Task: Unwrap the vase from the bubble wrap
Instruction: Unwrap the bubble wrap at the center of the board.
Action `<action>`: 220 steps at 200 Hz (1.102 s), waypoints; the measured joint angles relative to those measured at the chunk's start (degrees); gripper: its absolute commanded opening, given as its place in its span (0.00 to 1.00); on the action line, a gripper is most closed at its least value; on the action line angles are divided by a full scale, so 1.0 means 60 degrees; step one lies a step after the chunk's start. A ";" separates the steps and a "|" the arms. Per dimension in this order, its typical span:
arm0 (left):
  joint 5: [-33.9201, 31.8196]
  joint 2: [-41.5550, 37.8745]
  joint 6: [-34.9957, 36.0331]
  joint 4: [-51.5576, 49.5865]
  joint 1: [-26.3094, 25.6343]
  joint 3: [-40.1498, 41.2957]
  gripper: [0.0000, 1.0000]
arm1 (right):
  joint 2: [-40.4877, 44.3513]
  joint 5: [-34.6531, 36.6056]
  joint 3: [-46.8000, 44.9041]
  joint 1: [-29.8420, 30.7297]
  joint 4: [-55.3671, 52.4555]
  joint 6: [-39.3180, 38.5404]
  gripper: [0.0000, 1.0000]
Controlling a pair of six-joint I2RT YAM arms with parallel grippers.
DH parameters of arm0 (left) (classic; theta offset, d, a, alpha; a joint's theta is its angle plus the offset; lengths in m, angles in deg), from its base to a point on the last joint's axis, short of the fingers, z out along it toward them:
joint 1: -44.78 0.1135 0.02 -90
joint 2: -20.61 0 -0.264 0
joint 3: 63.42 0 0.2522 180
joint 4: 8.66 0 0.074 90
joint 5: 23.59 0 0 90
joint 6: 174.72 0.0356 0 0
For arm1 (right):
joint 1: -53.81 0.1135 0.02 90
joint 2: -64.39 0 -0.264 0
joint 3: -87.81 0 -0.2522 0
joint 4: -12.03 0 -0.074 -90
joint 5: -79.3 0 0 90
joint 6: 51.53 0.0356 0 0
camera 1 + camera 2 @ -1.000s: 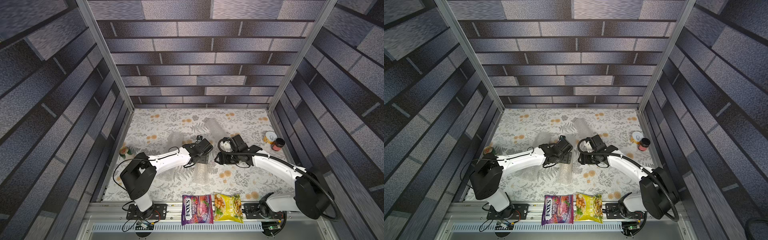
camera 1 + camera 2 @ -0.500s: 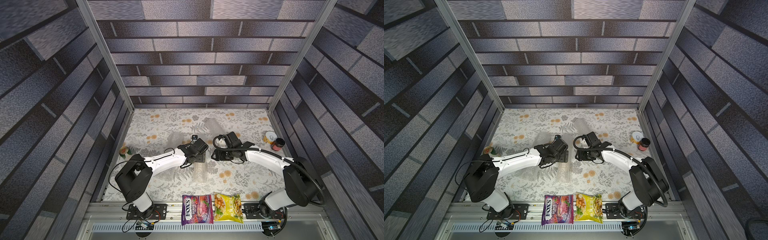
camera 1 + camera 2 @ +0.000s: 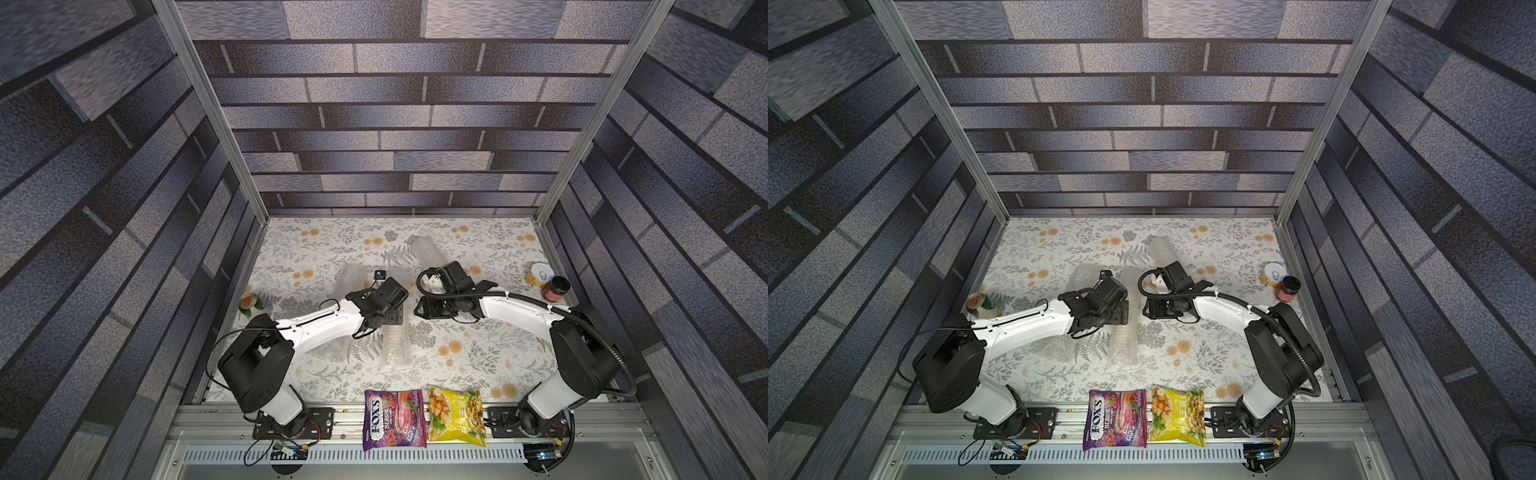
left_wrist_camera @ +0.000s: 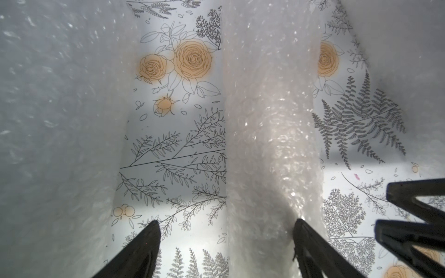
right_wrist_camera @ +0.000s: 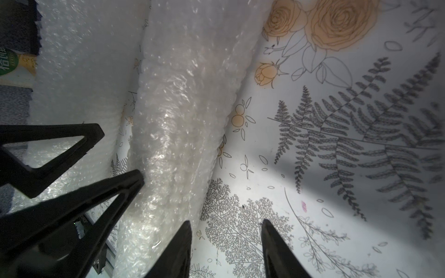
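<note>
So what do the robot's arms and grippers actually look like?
The left arm and right arm have glossy white shells with bulky black joints. A ribbed black hose runs along the right arm. The left gripper and right gripper each have two black, pointed fingers with triangular cut-outs. No markings show.

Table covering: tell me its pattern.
The table covering is white with grey ferns and orange roses; left wrist view.

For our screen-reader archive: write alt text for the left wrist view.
A long roll of bubble wrap lies on a floral tablecloth between the open black fingers of the left tool. A second sheet of bubble wrap fills one side, and the right tool shows at the edge.
</note>
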 measured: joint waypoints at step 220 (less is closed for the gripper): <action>0.0189 -0.0084 0.0000 0.0594 0.0047 0.0313 0.87 | -0.1421 0.0798 0.1534 0.0433 -0.0466 -0.0044 0.36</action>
